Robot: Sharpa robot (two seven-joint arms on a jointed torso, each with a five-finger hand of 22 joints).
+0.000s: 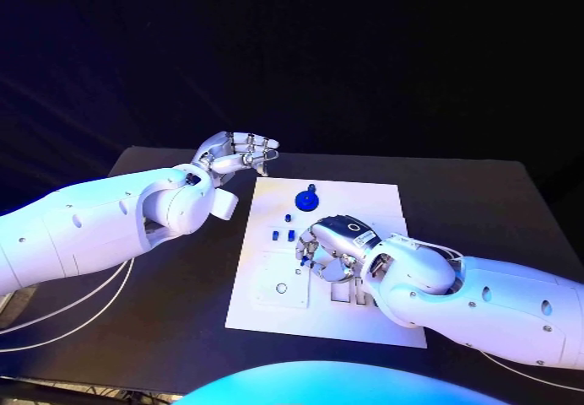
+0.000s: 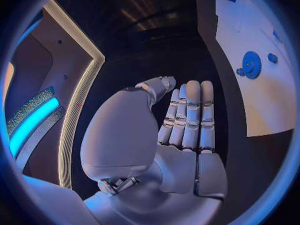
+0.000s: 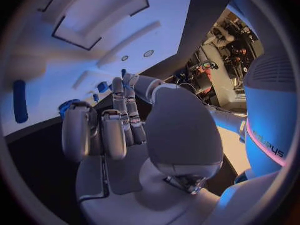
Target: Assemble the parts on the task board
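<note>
The white task board (image 1: 365, 198) lies in the middle of the black table. A round blue part (image 1: 308, 200) sits near its far edge, with a few small blue parts (image 1: 289, 220) just in front of it. My right hand (image 1: 331, 249) hovers low over the board's middle, fingers bent down. In the right wrist view its thumb and fingertips (image 3: 128, 85) draw together around a sliver of blue; I cannot tell whether it is held. An oblong blue part (image 3: 20, 101) lies further off. My left hand (image 1: 237, 153) is raised beyond the board's far left corner, fingers (image 2: 190, 115) partly curled, holding nothing.
The board has a round hole (image 1: 283, 288) and rectangular recesses (image 1: 346, 294) at its near end, partly under my right arm. Bare black table (image 1: 474, 202) surrounds the board on both sides. The left wrist view shows the round blue part (image 2: 251, 64) on the board.
</note>
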